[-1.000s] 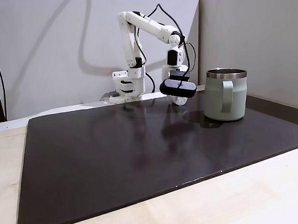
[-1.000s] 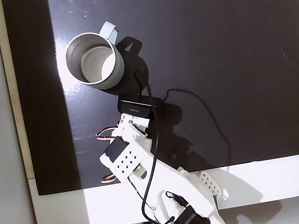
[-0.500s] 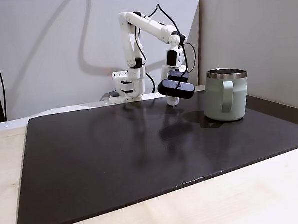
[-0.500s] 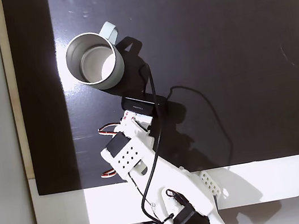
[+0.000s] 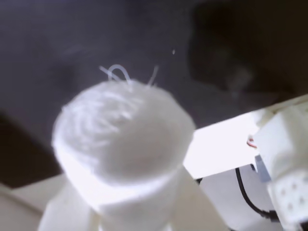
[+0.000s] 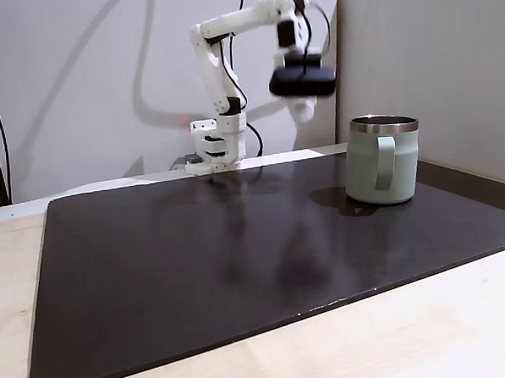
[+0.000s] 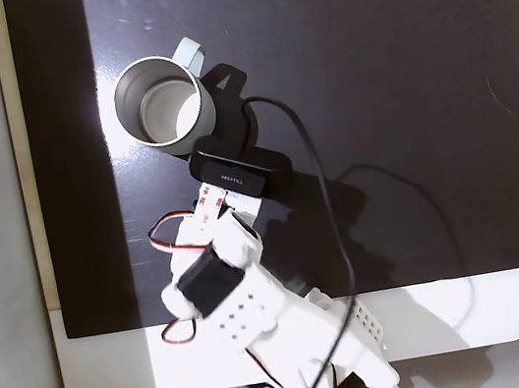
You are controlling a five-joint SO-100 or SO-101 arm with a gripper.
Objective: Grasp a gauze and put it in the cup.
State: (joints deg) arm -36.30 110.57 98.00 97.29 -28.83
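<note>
The gauze (image 5: 120, 139), a white fabric roll with loose threads on top, sits close up in the wrist view. White fingers (image 5: 62, 214) press it from both sides, so my gripper (image 5: 122, 202) is shut on it. In a fixed view my gripper (image 6: 303, 110) hangs above the dark mat, left of the cup (image 6: 383, 169) and about level with its rim. The cup is a sage-green mug with a steel rim, standing upright with nothing visible inside. From above, the black wrist camera (image 7: 240, 167) covers the gripper just below the cup (image 7: 209, 123).
A dark mat (image 6: 239, 257) covers most of the pale wooden table (image 6: 429, 332). The arm's white base (image 6: 216, 148) stands at the mat's far edge. A black cable (image 7: 331, 232) loops over the mat beside the arm. A grey wall rises behind the cup.
The arm has risen from just above the mat to about cup height, carrying the gauze. From above, the wrist has edged slightly closer to the cup.
</note>
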